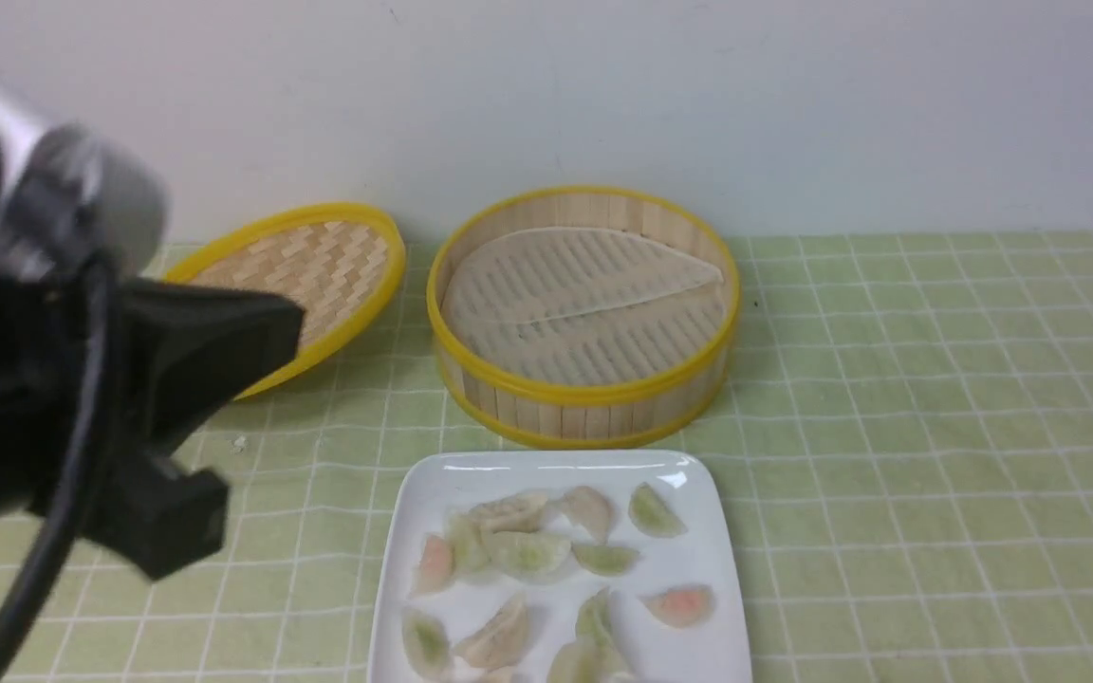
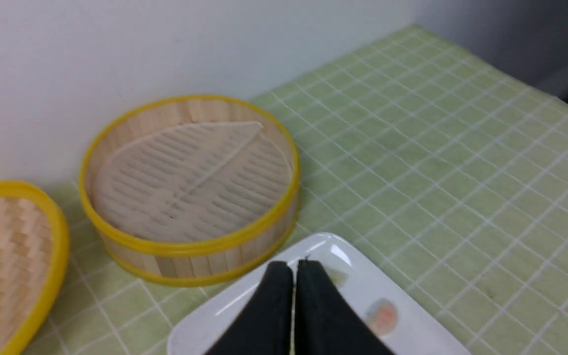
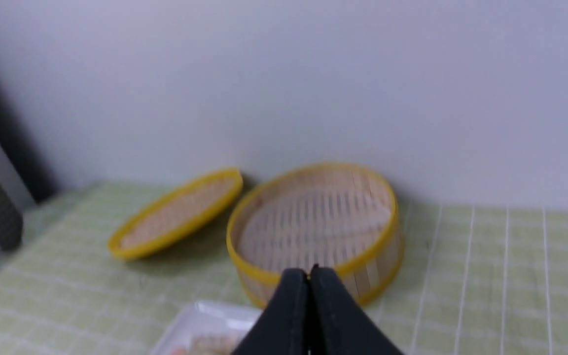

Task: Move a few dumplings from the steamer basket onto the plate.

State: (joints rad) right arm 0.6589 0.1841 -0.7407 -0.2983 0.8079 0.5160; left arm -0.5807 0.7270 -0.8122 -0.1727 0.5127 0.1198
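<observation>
My left pincer (image 2: 294,264) and right pincer (image 3: 308,270) are both pinched shut, empty.
I see the left arm (image 1: 82,398) raised at left, tips left of the plate (image 1: 708,560) where the dumplings (image 1: 527,552) lie; steamer basket (image 1: 584,403) just behind, lid (image 1: 319,270) tilted left of it.

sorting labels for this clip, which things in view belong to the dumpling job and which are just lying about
Belongs to the job:
steamer basket, only its liner inside
plate
dumplings, on the plate

Just lying about:
woven lid, left of the basket
green checked cloth
</observation>
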